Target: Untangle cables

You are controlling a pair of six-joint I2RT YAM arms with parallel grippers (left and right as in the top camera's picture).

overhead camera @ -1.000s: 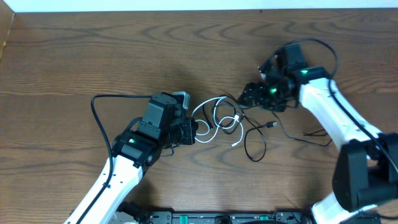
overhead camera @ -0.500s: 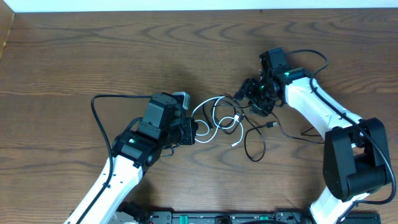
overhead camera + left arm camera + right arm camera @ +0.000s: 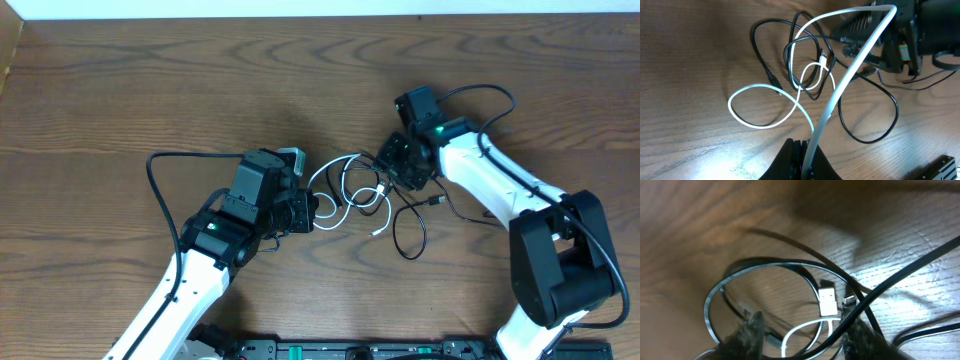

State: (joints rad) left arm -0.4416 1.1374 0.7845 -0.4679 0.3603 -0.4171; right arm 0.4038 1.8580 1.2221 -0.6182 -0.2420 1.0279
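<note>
Left gripper (image 3: 802,149) clenched on white cable (image 3: 856,62), which lifts off the table (image 3: 150,80). Right gripper (image 3: 805,330): blurred fingers (image 3: 752,330) stand apart astride the tangle at mid-table, contact unclear. Black cable (image 3: 760,50) loops through the white one, partly cut off in the right wrist view.

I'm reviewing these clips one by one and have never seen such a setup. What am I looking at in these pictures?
Two robot arms work at a wooden table. One picture looks down from above. The other two come from a camera on each wrist. A white cable and a black cable lie tangled between the arms. The left gripper is shut on the white cable, holding a stretch raised off the table. The right gripper sits over the tangle with its fingers apart.
</note>
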